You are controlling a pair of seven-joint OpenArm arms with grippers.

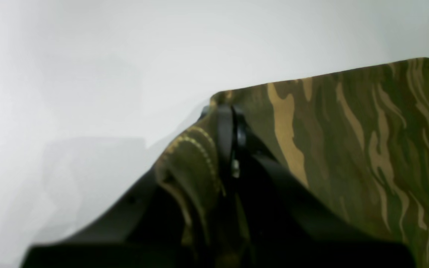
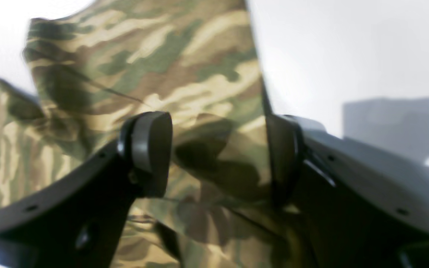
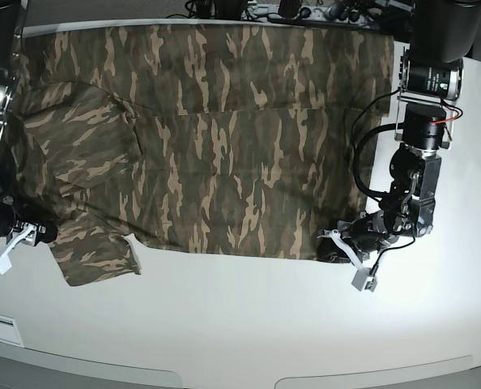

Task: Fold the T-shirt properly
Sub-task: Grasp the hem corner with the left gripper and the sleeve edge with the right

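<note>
Partly folded, the T-shirt (image 3: pixel 224 138) is spread flat across the white table (image 3: pixel 249 324) in the base view, its body stretched from side to side and reaching almost to the far edge. One sleeve (image 3: pixel 91 251) is seen lying out at the near corner on that view's left, and some loose creasing is visible above it. The far side is already folded inward along the body, its sleeve lying on top, so the task is judged to be under way, with the near side and the later folds left to be done.

A near corner of the hem (image 1: pixel 194 149) is pinched by the left gripper (image 1: pixel 229 149), whose jaws are closed tight on the stitched edge, with cloth bunched against one side. The right gripper (image 2: pixel 218 156) is held wide apart over the sleeve end; cloth is seen between its pads (image 2: pixel 151 149), but nothing is clamped, and whether the fabric is touched by them cannot be told.
</note>
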